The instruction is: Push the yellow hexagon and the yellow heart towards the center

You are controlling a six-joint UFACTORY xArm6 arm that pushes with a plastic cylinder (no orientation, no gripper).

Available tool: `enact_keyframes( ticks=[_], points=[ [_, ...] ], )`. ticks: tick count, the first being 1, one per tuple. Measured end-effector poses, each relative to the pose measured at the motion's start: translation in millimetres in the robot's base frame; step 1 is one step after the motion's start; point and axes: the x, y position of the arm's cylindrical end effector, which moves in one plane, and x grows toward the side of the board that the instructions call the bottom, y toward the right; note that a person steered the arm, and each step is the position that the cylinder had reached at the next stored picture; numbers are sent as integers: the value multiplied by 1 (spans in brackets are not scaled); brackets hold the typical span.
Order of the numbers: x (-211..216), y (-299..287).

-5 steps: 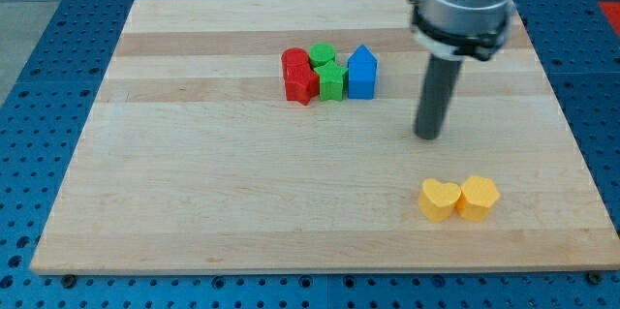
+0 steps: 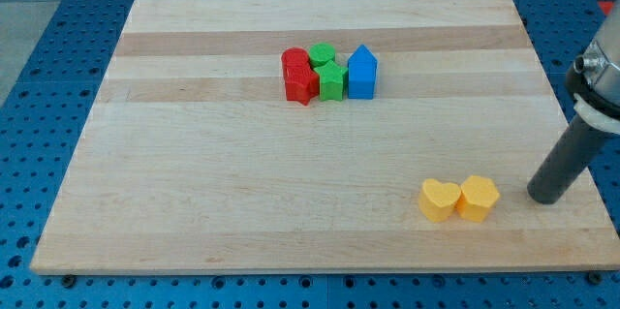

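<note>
My tip (image 2: 543, 197) rests low at the view's right, close to the board's right edge. The dark rod leans up and to the right from it (not upright) into a grey collar. Only 1 arm shows, cut off by the frame's right edge.

Inspection is finding no legible text, label, brand, number or sign anywhere in the camera view. The wooden board (image 2: 194, 202) is showing only bare grain, and the blue perforated table (image 2: 39, 77) beneath it is carrying no markings. The faces of the coloured blocks are presenting as plain, and the dark rod is bearing no readable print.
</note>
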Motion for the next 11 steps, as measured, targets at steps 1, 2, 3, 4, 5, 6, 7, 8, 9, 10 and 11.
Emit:
enact_keyframes(
  ticks=[1, 2, 3, 4, 5, 6, 7, 8, 9, 10, 11],
  points=[
    [3, -3],
    [3, -14],
    [3, -41],
    [3, -59],
    [8, -75],
    [19, -88],
    [23, -108],
    [23, -129],
    [23, -155],
    [23, -185],
    [23, -217]
  ],
)
